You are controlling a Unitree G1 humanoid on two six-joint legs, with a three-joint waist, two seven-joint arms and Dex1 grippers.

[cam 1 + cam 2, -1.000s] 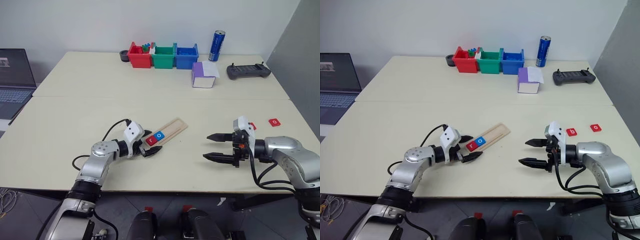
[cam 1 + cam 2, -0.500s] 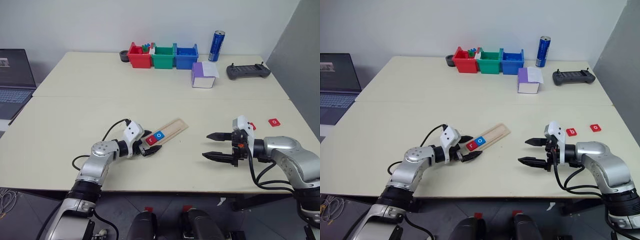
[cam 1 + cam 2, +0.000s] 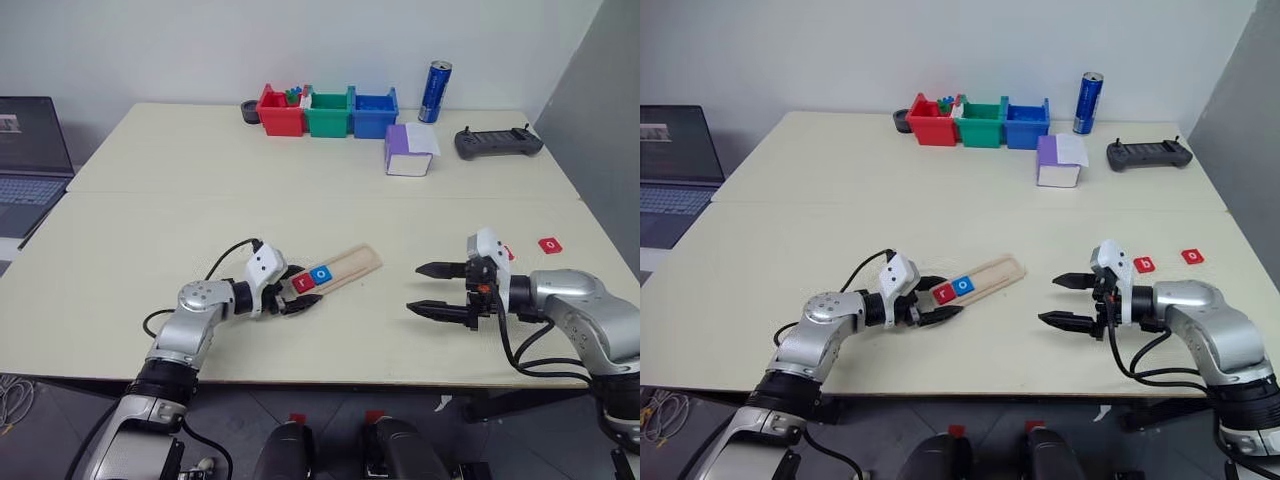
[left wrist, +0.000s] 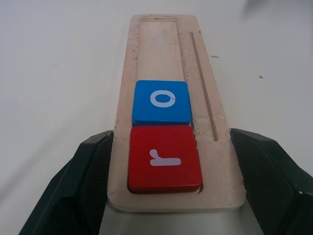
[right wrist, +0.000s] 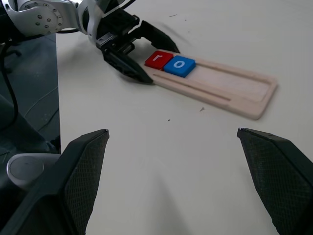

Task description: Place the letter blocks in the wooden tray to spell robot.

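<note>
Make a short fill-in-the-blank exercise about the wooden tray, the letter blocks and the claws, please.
1. The left claw is shut on the near end of the wooden ____.
2. The blue block in the tray shows the letter ____.
3. The right claw is ____ and holds nothing.

Missing words: tray; o; open

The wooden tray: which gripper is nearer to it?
Left. The left gripper is shut on the wooden tray's near end; the right gripper hangs open, apart from it.
</note>
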